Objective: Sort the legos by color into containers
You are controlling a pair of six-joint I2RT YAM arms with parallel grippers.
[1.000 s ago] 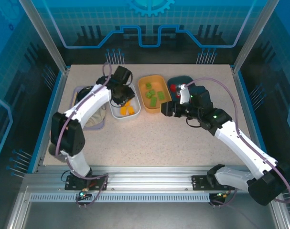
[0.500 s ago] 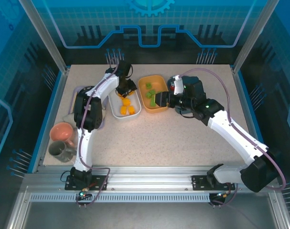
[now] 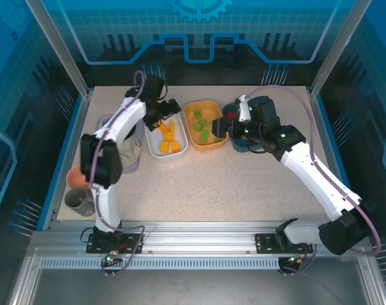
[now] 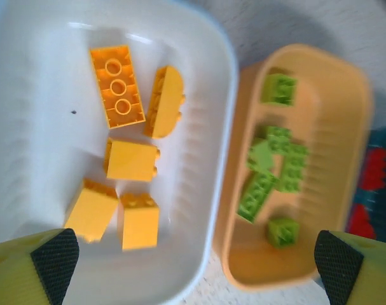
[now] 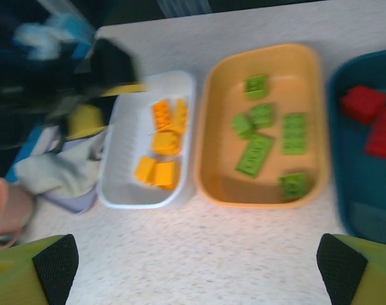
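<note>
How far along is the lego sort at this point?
It looks essentially finished. Done: orange-yellow legos lie in the white tray, green legos in the orange tray, and red legos in the teal tray. In hand: nothing; the left gripper and right gripper are open above the trays. Left: every lego I can see is already in a tray, so probably only retracting the arms.

Bright, even overhead light with soft shadows; both wrist views blurred, the top view sharp.

Speckled beige bench [image 3: 231, 184] open at front, white plastic tray [image 5: 142, 200], orange plastic tray [image 5: 243, 190], dark teal plastic tray [image 5: 364, 222] side by side behind
</note>
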